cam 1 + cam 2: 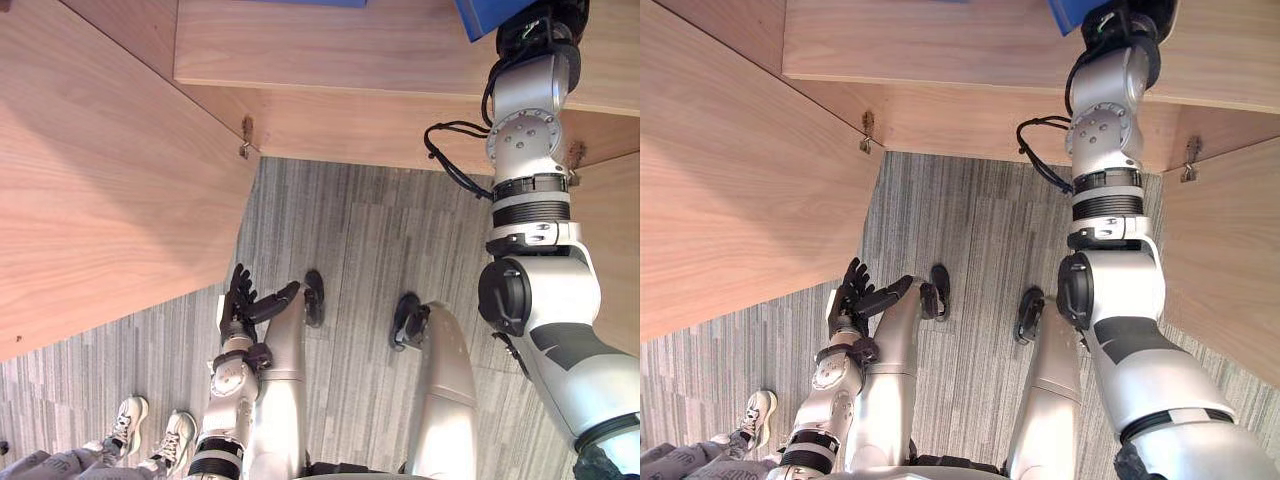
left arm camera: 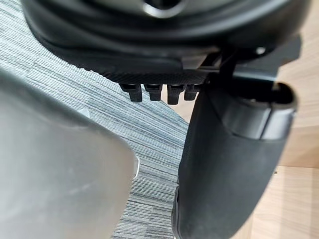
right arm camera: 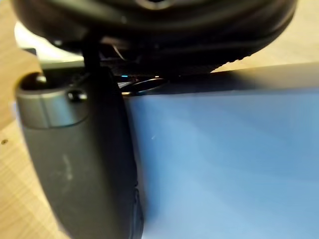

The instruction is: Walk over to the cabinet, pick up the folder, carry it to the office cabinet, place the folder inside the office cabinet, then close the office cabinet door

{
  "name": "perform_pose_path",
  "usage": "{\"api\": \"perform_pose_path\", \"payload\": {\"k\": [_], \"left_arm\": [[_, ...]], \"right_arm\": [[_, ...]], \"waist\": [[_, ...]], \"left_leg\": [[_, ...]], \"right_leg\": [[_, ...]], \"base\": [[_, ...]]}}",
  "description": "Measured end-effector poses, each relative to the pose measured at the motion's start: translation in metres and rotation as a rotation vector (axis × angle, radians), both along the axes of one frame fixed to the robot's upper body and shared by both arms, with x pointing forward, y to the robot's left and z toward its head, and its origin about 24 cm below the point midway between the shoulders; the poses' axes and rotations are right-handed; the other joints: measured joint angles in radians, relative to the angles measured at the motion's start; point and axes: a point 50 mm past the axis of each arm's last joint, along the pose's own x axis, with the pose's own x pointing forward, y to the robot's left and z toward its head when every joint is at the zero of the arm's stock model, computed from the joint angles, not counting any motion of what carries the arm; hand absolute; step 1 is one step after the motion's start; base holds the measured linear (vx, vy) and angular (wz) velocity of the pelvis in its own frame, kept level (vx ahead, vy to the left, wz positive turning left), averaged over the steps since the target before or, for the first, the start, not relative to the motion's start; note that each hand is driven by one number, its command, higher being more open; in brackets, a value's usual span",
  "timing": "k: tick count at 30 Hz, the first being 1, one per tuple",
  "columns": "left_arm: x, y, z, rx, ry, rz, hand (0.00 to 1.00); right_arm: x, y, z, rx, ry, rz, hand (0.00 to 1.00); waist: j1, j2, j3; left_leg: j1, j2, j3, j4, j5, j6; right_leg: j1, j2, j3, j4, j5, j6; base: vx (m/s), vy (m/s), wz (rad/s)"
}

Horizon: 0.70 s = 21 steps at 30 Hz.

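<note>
A: Where's the folder [image 1: 495, 15] now?

B: Up at the office cabinet [image 1: 350, 50]. Its blue corner lies over the wooden shelf board, in the right hand [image 1: 548, 28]. Close up at the wrist, the thumb [image 3: 84, 164] lies flat on the blue cover and pinches it, so that hand is closed on the folder. I can't tell whether the folder rests on the board or hangs just above it.

A: Why is the arm stretched so far?

B: I'd guess it's to get the folder well past the front edge, so a door won't catch it.

A: And the doors?

B: Both are open. The left door [image 1: 100, 180] is swung wide, the right door [image 1: 1230, 260] stands on the other side, and a hinge [image 1: 246, 135] shows bare at the corner. That leaves the opening free for the arm.

A: The other hand?

B: The left hand [image 1: 240, 300] hangs low beside the thigh over the grey carpet [image 1: 350, 230], fingers straight and loose, holding nothing — kept out of the way, I think.

A: What's left to do?

B: Let go, draw the arm out, then shut the door. The risk is the thumb dragging the folder back out. Someone's shoes [image 1: 125, 425] are also on the carpet near the left door — worth minding.
</note>
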Motion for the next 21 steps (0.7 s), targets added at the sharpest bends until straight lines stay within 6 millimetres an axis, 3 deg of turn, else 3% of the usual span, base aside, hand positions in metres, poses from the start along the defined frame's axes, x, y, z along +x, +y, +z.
{"api": "perform_pose_path", "payload": {"k": [5, 12, 21], "left_arm": [[0.001, 0.0, -0.003, 0.004, 0.018, 0.012, 1.0], [0.004, -0.003, -0.005, 0.006, 0.039, 0.025, 1.0], [0.011, -0.013, -0.005, -0.021, 0.043, 0.013, 1.0]], "right_arm": [[-0.004, -0.009, 0.0, -0.029, 0.041, -0.11, 1.0], [-0.012, -0.028, 0.001, 0.118, 0.042, -0.17, 1.0], [-0.03, -0.015, 0.001, 0.102, -0.024, -0.251, 1.0]], "waist": [[-0.002, 0.0, -0.001], [-0.003, 0.0, -0.001], [-0.002, -0.001, -0.002]], "left_leg": [[0.021, 0.001, 0.0, -0.017, 0.001, -0.001], [0.053, 0.002, -0.002, -0.043, 0.001, -0.001], [0.093, 0.02, 0.012, -0.062, 0.0, -0.001]], "right_leg": [[0.023, 0.002, -0.005, -0.019, 0.001, 0.0], [0.065, 0.003, -0.021, -0.053, 0.002, 0.001], [0.099, 0.016, -0.02, -0.075, 0.002, 0.001]], "base": [[0.01, -0.042, 0.0], [0.01, -0.017, 0.01], [0.02, -0.037, -0.03]]}}
